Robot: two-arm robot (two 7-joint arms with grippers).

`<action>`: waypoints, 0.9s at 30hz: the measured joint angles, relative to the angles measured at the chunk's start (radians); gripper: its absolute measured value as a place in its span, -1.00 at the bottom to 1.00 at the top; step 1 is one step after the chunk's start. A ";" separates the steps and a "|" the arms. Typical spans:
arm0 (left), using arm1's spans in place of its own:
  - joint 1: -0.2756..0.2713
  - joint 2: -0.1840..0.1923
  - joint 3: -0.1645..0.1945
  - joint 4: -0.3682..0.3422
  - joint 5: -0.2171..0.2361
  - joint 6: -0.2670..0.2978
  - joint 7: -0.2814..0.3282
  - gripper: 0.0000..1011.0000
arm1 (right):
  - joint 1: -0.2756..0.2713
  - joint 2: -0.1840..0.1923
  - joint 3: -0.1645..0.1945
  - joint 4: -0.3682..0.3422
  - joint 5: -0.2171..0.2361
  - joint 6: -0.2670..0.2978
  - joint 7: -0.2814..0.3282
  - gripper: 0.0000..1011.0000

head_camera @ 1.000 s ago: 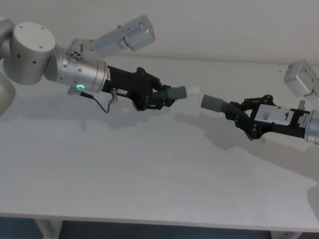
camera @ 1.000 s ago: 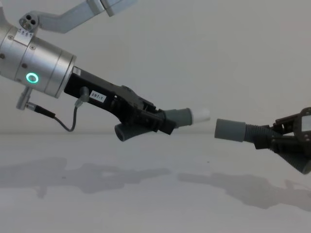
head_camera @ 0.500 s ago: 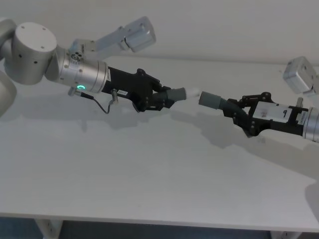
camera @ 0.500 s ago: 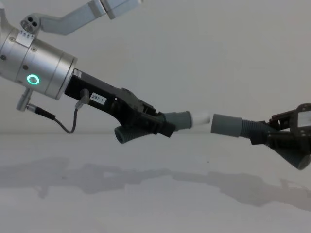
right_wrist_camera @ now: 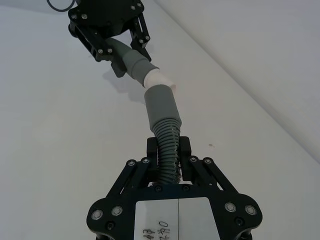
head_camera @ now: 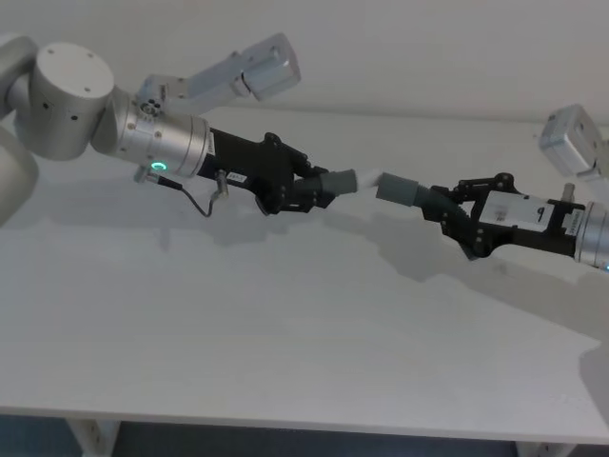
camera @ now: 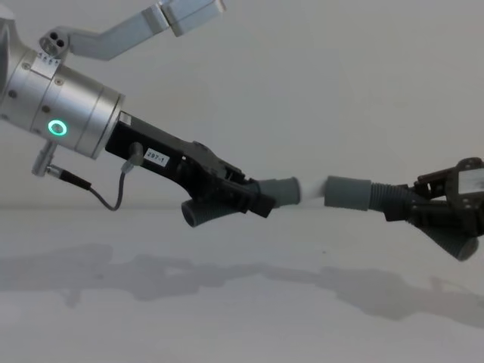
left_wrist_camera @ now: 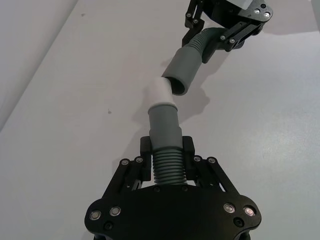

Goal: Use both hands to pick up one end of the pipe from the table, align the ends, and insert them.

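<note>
Both pipe pieces hang above the white table (head_camera: 285, 333). My left gripper (head_camera: 304, 188) is shut on the ribbed middle (left_wrist_camera: 167, 165) of one piece, whose narrow grey collar (left_wrist_camera: 164, 122) ends in a white tip (left_wrist_camera: 161, 91). My right gripper (head_camera: 459, 221) is shut on the ribbed part (right_wrist_camera: 169, 137) of the other piece, whose wide socket collar (head_camera: 400, 190) faces the tip. The white tip (right_wrist_camera: 157, 77) meets the socket's mouth (right_wrist_camera: 160, 105) at a slight angle. How far in it sits I cannot tell. From the chest, collar (camera: 280, 190) and socket (camera: 348, 191) lie almost in line.
The table's front edge (head_camera: 304, 433) runs along the bottom of the head view. A pale wall (camera: 340, 91) stands behind the table. Both arms cast soft shadows (camera: 189, 276) on the surface below them.
My right gripper has carried its piece leftward, closing the gap until the socket reaches the white tip. The left gripper has barely moved.
</note>
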 joint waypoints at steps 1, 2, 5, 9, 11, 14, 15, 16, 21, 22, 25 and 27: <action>-0.001 -0.002 0.002 0.005 -0.002 -0.003 -0.003 -0.31 | 0.002 -0.001 -0.002 0.002 0.000 -0.001 0.000 -0.51; -0.003 -0.004 0.003 0.008 -0.003 -0.005 -0.004 -0.31 | 0.003 -0.001 -0.003 0.002 0.000 -0.001 0.000 -0.52; -0.006 -0.009 0.006 0.017 -0.006 -0.012 -0.011 -0.31 | 0.008 -0.004 -0.008 0.009 0.001 -0.003 0.000 -0.52; -0.010 -0.014 0.011 0.027 -0.014 -0.020 -0.023 -0.31 | 0.013 -0.006 -0.013 0.014 0.001 -0.004 -0.001 -0.52; -0.011 -0.016 0.013 0.031 -0.018 -0.024 -0.029 -0.31 | 0.015 -0.007 -0.015 0.016 0.001 -0.004 -0.001 -0.52; -0.012 -0.016 0.015 0.032 -0.023 -0.027 -0.036 -0.31 | 0.019 -0.009 -0.020 0.021 0.001 -0.004 -0.003 -0.52; -0.012 -0.016 0.016 0.032 -0.025 -0.028 -0.038 -0.31 | 0.021 -0.010 -0.022 0.022 0.000 -0.004 -0.004 -0.52; -0.012 -0.016 0.018 0.032 -0.028 -0.029 -0.042 -0.31 | 0.022 -0.011 -0.023 0.023 0.000 -0.005 -0.004 -0.52; -0.012 -0.011 0.023 0.029 -0.036 -0.031 -0.053 -0.31 | 0.028 -0.014 -0.030 0.029 0.000 -0.010 -0.006 -0.52; -0.012 -0.011 0.023 0.029 -0.036 -0.031 -0.053 -0.31 | 0.028 -0.014 -0.030 0.029 0.000 -0.010 -0.006 -0.51; -0.012 -0.007 0.027 0.026 -0.039 -0.031 -0.058 -0.31 | 0.030 -0.015 -0.033 0.032 0.001 -0.015 -0.006 -0.52; -0.012 -0.004 0.030 0.023 -0.041 -0.031 -0.061 -0.31 | 0.031 -0.015 -0.034 0.032 0.001 -0.019 -0.007 -0.52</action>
